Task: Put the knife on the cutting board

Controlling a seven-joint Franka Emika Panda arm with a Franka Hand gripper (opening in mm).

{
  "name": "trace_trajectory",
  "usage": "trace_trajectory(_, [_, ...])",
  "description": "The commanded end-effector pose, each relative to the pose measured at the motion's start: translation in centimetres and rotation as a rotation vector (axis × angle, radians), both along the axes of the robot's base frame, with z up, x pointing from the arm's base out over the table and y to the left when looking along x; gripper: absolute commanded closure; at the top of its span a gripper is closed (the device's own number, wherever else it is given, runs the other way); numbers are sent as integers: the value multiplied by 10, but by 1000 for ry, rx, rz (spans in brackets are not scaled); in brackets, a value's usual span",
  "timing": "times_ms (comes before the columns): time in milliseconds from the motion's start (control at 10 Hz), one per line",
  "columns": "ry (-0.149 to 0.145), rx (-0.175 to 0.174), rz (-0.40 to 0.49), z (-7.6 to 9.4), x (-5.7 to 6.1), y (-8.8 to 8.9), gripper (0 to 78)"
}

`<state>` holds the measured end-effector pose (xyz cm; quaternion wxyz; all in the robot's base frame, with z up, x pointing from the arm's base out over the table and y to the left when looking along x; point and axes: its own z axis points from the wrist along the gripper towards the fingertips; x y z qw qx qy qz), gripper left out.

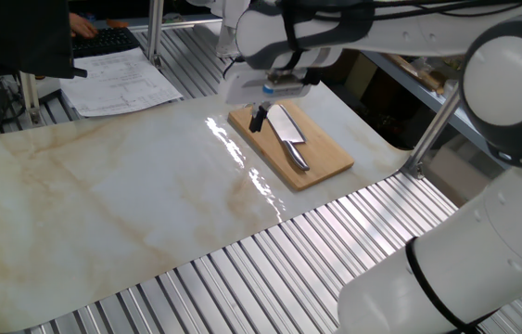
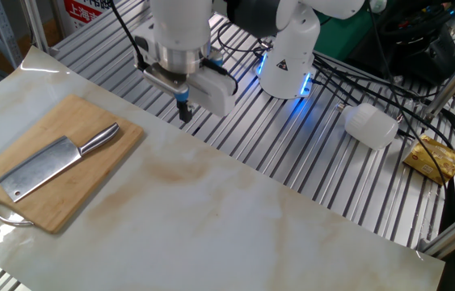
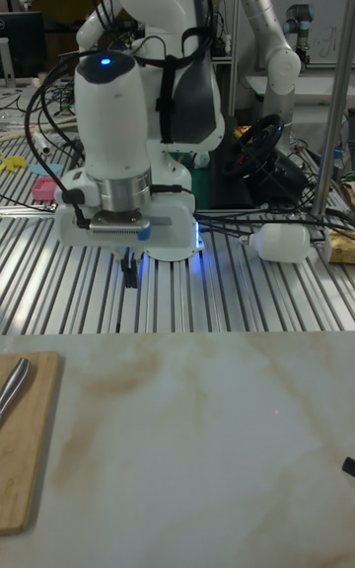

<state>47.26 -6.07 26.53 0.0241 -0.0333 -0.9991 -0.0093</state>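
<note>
The knife (image 2: pixel 49 166), a small steel cleaver, lies flat and diagonal on the cutting board (image 2: pixel 57 202) at the left end of the marbled sheet. The other fixed view shows the same knife (image 1: pixel 288 137) on the board (image 1: pixel 324 168). The tall view catches only the board's end (image 3: pixel 20 450) and the tip of the knife's handle (image 3: pixel 8 386). My gripper (image 2: pixel 183 111) hangs above the sheet's back edge, apart from the board, fingers together and holding nothing. It also shows beside the board's far corner (image 1: pixel 258 121) and below the wrist (image 3: pixel 129 274).
A white cylinder (image 2: pixel 370 125) and a gold packet (image 2: pixel 431 158) lie on the slatted metal table to the right. The arm's base (image 2: pixel 288 69) glows blue behind the gripper. Papers (image 1: pixel 121 79) lie at the far corner. A wire loop (image 2: pixel 5 217) sticks out from under the board.
</note>
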Motion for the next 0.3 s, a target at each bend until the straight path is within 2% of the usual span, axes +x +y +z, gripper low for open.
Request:
trace_trajectory(100, [-13,2,7,15,3,-1,763])
trace_trajectory(300, [-13,1,7,15,3,-1,763])
